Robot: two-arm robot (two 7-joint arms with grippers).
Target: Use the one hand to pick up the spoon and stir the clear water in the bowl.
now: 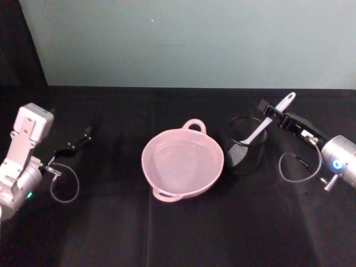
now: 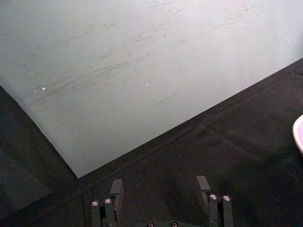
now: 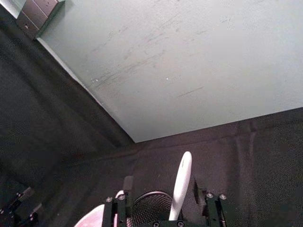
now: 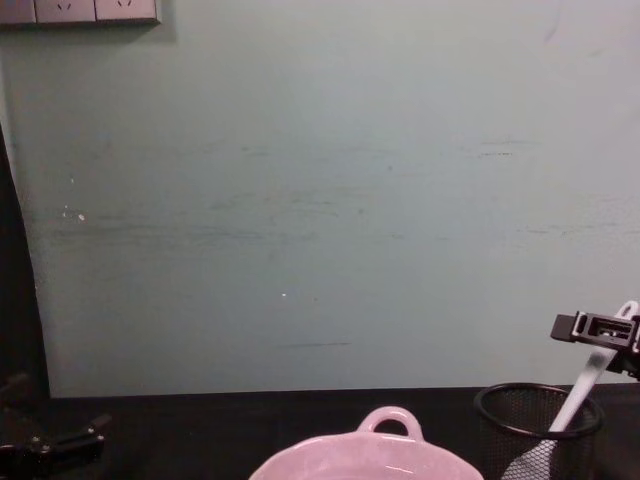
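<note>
The pale pink bowl (image 1: 161,181) sits mid-table with its loop handle toward the wall, and the clear water (image 1: 181,160) shows as faint glints inside. Just to its right, the white spoon (image 1: 261,128) leans in a black wire-mesh cup (image 1: 251,151), handle sticking up and out. My right gripper (image 1: 271,113) is open at the upper handle. In the right wrist view the spoon (image 3: 182,179) stands between the spread fingers of the right gripper (image 3: 162,185), nearer one of them. The chest view has the spoon's handle passing behind that gripper's finger. My left gripper (image 1: 83,139) rests open at the table's left.
Black cloth covers the table (image 1: 111,233), and a pale green wall (image 1: 194,39) rises right behind it. Loose cable loops hang beside both wrists. In the left wrist view the left gripper (image 2: 160,189) has only cloth between its fingers, and the bowl's rim (image 2: 299,135) shows at the edge.
</note>
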